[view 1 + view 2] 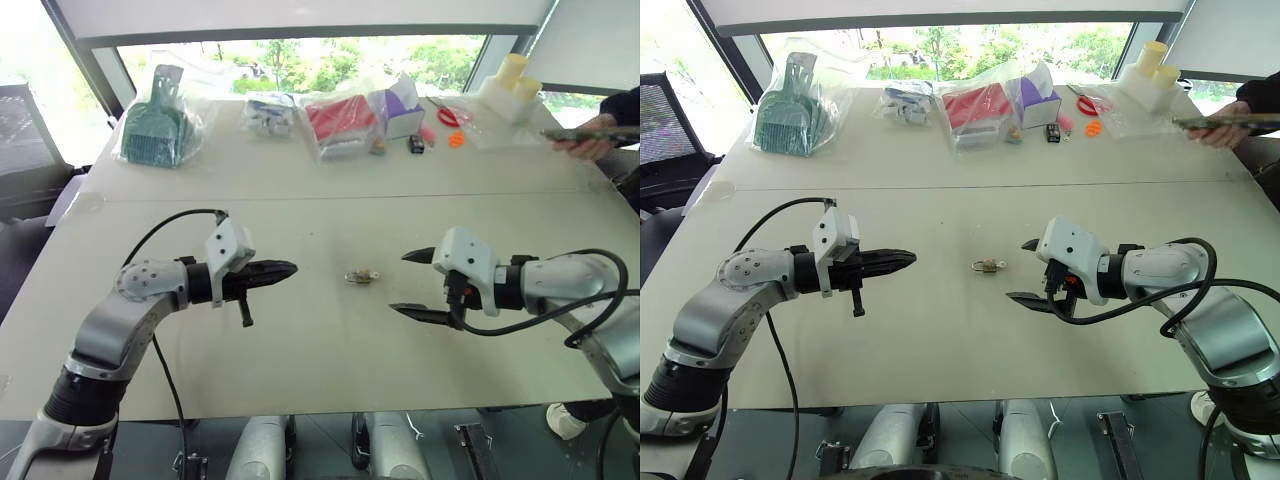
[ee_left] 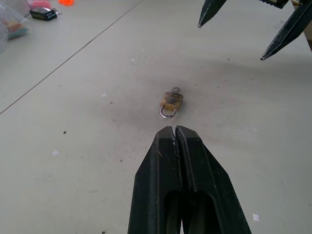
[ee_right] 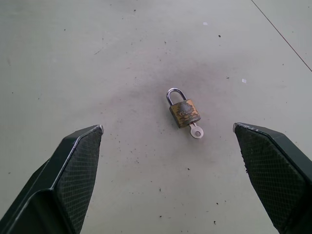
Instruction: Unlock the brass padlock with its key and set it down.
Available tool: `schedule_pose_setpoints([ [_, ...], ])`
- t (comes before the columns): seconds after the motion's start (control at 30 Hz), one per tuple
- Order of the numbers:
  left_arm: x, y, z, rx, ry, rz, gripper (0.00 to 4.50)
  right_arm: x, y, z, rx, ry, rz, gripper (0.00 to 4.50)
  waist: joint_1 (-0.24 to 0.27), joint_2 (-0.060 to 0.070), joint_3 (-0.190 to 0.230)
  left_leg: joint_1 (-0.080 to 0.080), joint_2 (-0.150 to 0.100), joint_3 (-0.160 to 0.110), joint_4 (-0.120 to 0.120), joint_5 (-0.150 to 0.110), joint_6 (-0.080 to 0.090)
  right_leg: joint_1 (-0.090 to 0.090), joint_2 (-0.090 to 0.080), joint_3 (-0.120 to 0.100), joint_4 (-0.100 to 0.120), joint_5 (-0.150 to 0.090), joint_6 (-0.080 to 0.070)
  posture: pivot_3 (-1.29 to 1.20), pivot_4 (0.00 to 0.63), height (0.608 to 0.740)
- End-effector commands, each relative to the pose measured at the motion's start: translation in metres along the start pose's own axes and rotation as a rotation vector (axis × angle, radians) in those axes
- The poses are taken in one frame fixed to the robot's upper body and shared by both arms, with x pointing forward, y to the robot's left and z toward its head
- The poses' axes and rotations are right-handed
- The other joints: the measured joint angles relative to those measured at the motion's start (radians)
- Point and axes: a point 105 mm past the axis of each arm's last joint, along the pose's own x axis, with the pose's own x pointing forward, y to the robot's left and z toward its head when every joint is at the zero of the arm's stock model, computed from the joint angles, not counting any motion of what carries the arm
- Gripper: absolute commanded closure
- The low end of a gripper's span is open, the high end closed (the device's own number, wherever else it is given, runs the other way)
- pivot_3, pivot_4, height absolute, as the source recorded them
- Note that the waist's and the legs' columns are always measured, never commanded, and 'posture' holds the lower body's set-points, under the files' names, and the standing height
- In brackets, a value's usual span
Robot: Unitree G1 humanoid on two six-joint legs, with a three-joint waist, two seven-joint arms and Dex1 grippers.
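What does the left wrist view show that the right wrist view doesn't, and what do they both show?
Left wrist view alone: the left gripper with its fingers shut, the right gripper's open finger tips above, a table seam, and a small black item and an orange thing far off. Right wrist view alone: the right gripper's wide-open textured finger pads, and the key's head with its hole. Both: the brass padlock lying flat on the table, key in it, untouched.

Keyed brass padlock between fingers
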Motion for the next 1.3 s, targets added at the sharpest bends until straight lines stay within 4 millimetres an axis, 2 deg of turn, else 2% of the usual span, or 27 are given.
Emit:
schedule_pose_setpoints([
  [0.03,-0.002,-0.001,0.009,0.030,-0.017,-0.009,4.50,-0.008,-0.006,0.008,-0.033,-0.015,-0.033,0.06,0.000,0.000,0.000,0.000,0.000,0.000,0.000,0.000,0.000,0.000,0.000,0.000,0.000,0.000,0.000,0.00,0.150,0.740],
  [0.47,0.000,0.004,0.013,0.051,-0.031,-0.005,4.50,-0.007,-0.008,0.009,-0.040,-0.018,-0.035,0.06,0.000,0.000,0.000,0.000,0.000,0.000,0.000,0.000,0.000,0.000,0.000,0.000,0.000,0.000,0.000,0.00,0.150,0.740],
  [0.83,0.009,0.024,0.016,0.104,-0.001,-0.063,4.50,-0.008,-0.010,0.010,-0.049,-0.013,-0.042,0.06,0.002,0.000,0.000,0.000,0.000,0.000,0.000,0.000,0.000,0.000,0.000,0.000,0.000,0.000,0.000,0.00,0.150,0.740],
  [1.0,0.027,0.036,0.031,0.130,-0.034,-0.140,4.50,-0.007,-0.011,0.010,-0.057,-0.011,-0.046,0.06,0.002,0.000,0.000,0.000,-0.001,0.001,0.000,0.000,0.000,0.000,0.000,0.000,0.000,0.000,0.000,0.00,0.150,0.740],
  [1.13,0.054,0.035,0.042,0.118,-0.072,-0.228,4.50,-0.006,-0.010,0.010,-0.059,-0.013,-0.049,0.06,0.002,0.000,0.000,0.000,-0.001,0.001,0.001,0.000,0.000,0.001,0.000,0.000,0.000,0.000,0.001,0.00,0.150,0.740],
  [1.3,0.086,0.029,0.020,0.134,-0.004,-0.294,4.50,-0.006,-0.008,0.009,-0.052,-0.013,-0.060,0.06,-0.001,0.000,0.000,0.000,-0.002,0.001,0.000,0.000,0.000,0.001,0.000,0.000,0.000,0.001,0.001,0.00,0.150,0.740],
])
